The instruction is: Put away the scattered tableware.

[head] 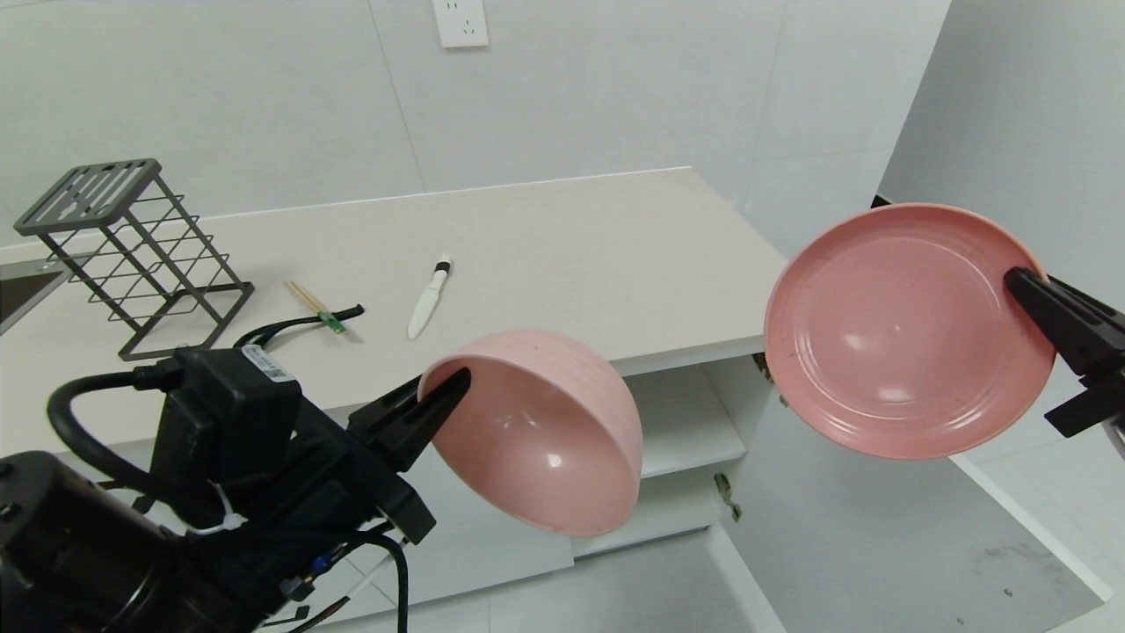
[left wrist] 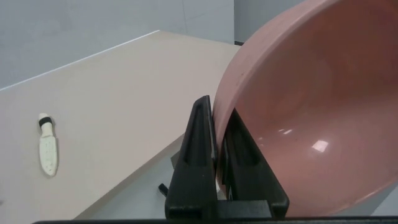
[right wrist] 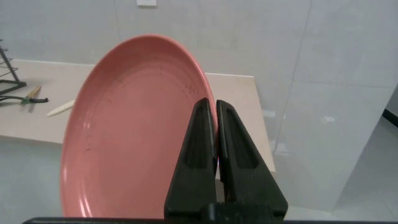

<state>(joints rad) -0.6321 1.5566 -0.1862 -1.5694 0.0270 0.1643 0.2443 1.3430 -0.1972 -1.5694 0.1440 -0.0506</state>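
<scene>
left pincer [head: 453, 383] clamped on pink bowl [head: 554, 440] rim; right pincer [head: 1019, 281] clamped on pink plate [head: 896, 334] edge, plate seemingly near upright

This is a kitchen. A pale counter [head: 571, 237] runs along a wall of large light tiles [head: 264, 88], which has a power socket [head: 460, 21] set into it. Under the counter's right end a white cabinet [head: 685, 422] stands open, showing its shelves. On the counter's left part are a black wire rack [head: 132, 255], chopsticks [head: 315, 306] and a small knife [head: 430, 299]. Nearer, a pink bowl [head: 545, 440] and a pink plate [head: 896, 334] are in the air.
</scene>
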